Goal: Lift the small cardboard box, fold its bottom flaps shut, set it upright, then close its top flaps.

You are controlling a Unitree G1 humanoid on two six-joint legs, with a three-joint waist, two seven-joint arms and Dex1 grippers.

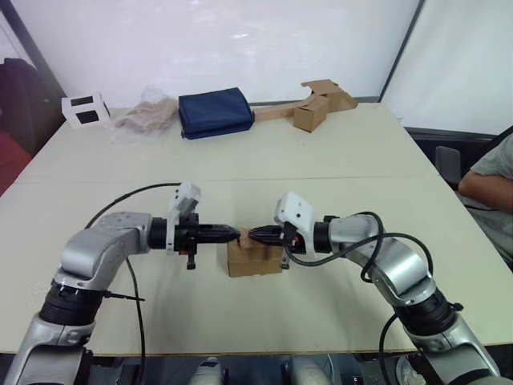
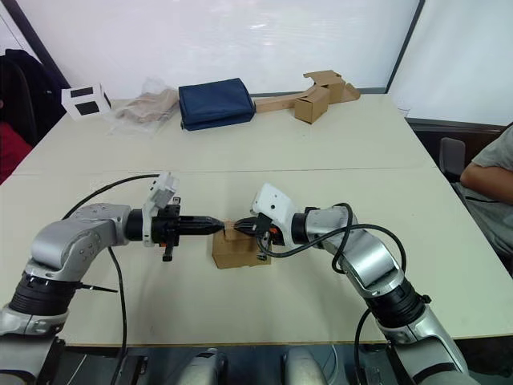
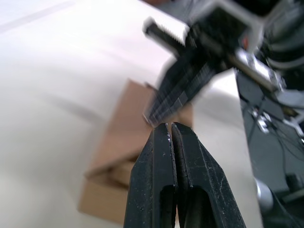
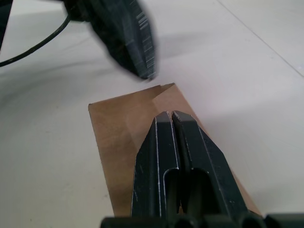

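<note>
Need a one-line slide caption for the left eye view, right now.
Both grippers, left and right, jaws shut, meet tip to tip over the small cardboard box on the table.

The small, plain brown corrugated cardboard box sits on the near middle of the table, roughly cubic. Its upper flaps lie folded flat over the top, one with a notched, stepped corner.

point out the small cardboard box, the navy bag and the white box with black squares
small cardboard box [image 1: 252, 262], left eye view, on its front wall below the fingers
navy bag [image 1: 214, 111], left eye view, middle of its top face
white box [image 1: 86, 110], left eye view, front face between the black squares
</note>
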